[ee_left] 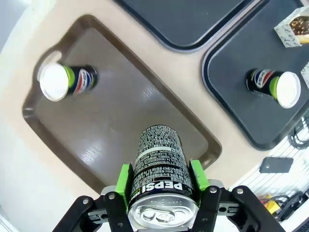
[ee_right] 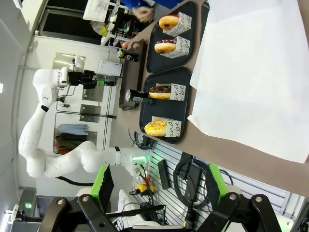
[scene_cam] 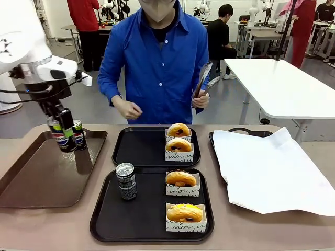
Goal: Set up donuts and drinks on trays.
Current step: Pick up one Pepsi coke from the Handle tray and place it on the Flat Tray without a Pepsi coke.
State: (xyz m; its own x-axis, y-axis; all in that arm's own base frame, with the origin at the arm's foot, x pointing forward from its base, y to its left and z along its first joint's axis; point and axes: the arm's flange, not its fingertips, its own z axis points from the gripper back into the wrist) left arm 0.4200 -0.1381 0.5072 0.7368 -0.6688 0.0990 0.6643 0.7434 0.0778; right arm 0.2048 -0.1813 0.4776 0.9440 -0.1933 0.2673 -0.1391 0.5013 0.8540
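Observation:
My left gripper [scene_cam: 64, 135] is shut on a dark Pepsi can [scene_cam: 61, 140], held upright just above the long brown tray [scene_cam: 31, 178]. In the left wrist view the green pads [ee_left: 123, 180] clamp this can [ee_left: 159, 164] near its silver top. A second can [scene_cam: 79, 135] stands on the brown tray beside it. A third can [scene_cam: 125, 181] stands on the near black tray [scene_cam: 104, 219] with two sleeved donuts [scene_cam: 180, 178] [scene_cam: 184, 212]. The far black tray [scene_cam: 136, 151] holds two more donuts [scene_cam: 178, 129] [scene_cam: 178, 145]. My right gripper [ee_right: 159, 188] is open, off to the side of the table.
The person in a blue shirt stands at the far edge holding tongs [scene_cam: 202, 78]. A large white paper sheet [scene_cam: 272, 167] covers another dark tray [scene_cam: 246, 130] at the right.

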